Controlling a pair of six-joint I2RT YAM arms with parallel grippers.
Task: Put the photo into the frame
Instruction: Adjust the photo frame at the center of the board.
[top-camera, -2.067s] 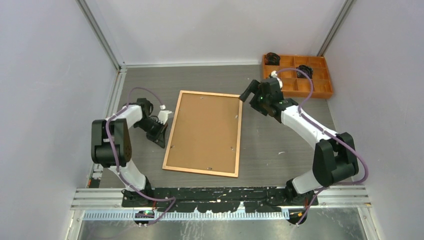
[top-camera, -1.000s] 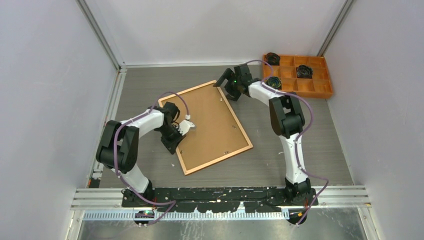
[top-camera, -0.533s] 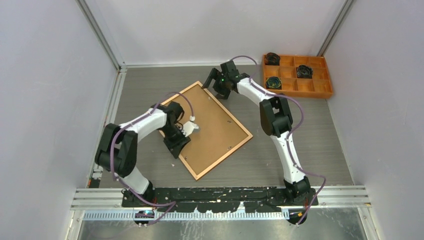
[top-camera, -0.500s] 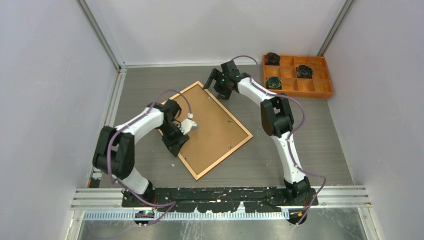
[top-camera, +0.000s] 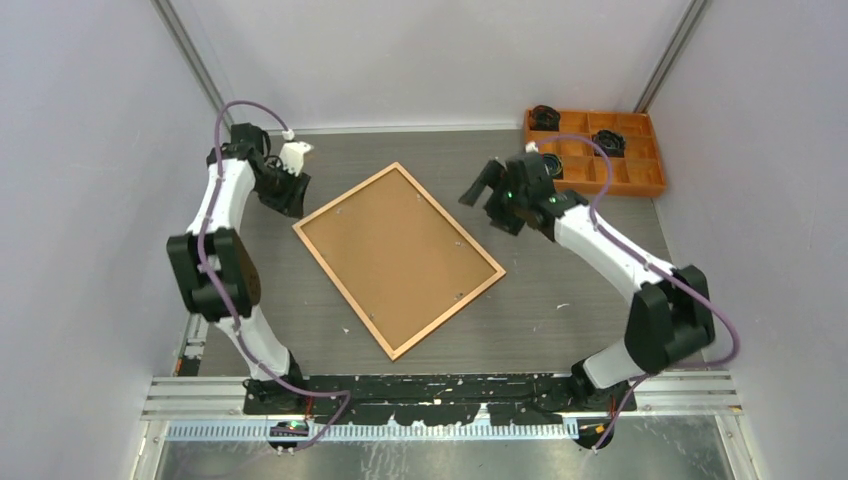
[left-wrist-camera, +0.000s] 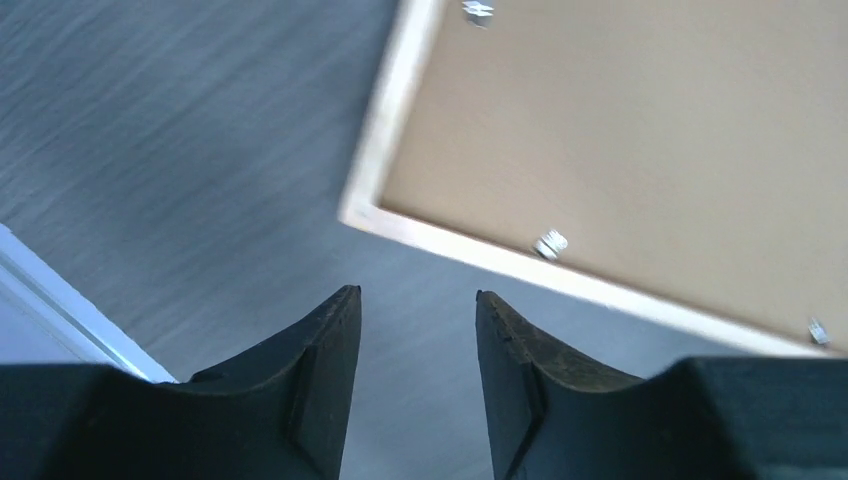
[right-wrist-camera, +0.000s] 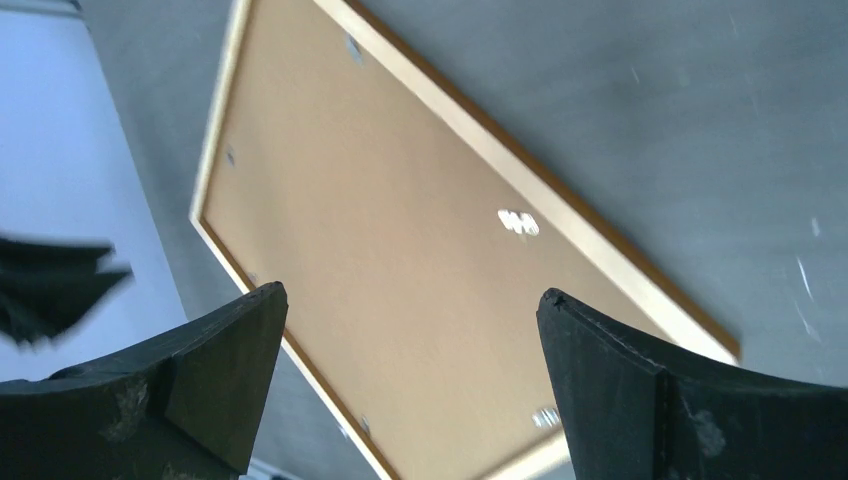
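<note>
Orange tray (top-camera: 600, 189) on a grey tabletop (top-camera: 570, 295)
It sits at the tabletop's far right corner, divided into compartments, with small dark round objects (top-camera: 607, 142) lying in several of them.

- The table (top-camera: 560, 300) has a dark grey top with a wood-like grain, closed in by pale walls on the left, right and far sides.
- The frame (top-camera: 342, 291) lies flat near the middle of the table, back side up and turned diagonally, with one corner pointing at the near edge.
- A plain brown backing board (top-camera: 400, 255) fills the frame, with small metal tabs (left-wrist-camera: 549, 244) along its inner edge.
- An orange compartment tray (top-camera: 610, 187) sits in the far right corner, well apart from the frame. Some of its cells hold dark items (top-camera: 607, 140) too small to make out.
- A few tiny white specks (top-camera: 563, 306) lie on the bare top to the right of the frame.
</note>
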